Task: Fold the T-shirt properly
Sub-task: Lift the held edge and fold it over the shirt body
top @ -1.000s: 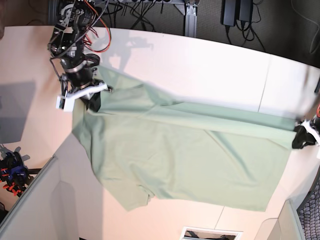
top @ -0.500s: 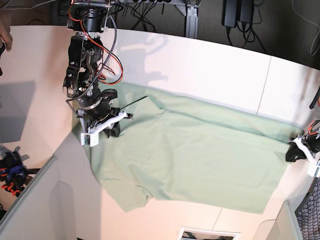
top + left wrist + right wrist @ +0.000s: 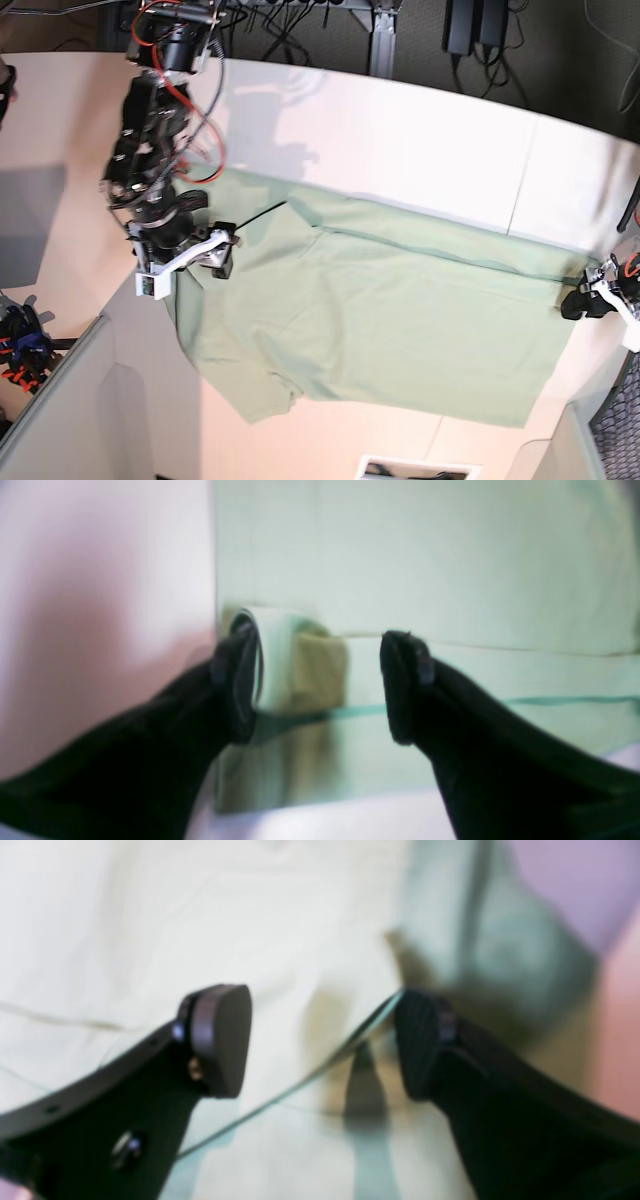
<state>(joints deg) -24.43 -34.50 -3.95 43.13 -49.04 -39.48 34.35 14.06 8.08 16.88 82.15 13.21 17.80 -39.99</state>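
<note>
1. The counter carried everything; its pale top showed bare along the far side.
2. The T-shirt lay spread flat across the counter, folded over lengthwise, with a long crease running from near one gripper toward the other and a sleeve poking out at the near edge.
3. The right arm reached down from the far corner on the base view's left side, red wires looping along it, its wrist bent over the shirt's edge.
4. The left arm showed only its tip at the base view's right edge, low beside the shirt's end.
5. The right gripper stood released, jaws wide apart just above the cloth, grasping nothing.
6. The left gripper was likewise released, jaws spread over a folded shirt corner.
</note>
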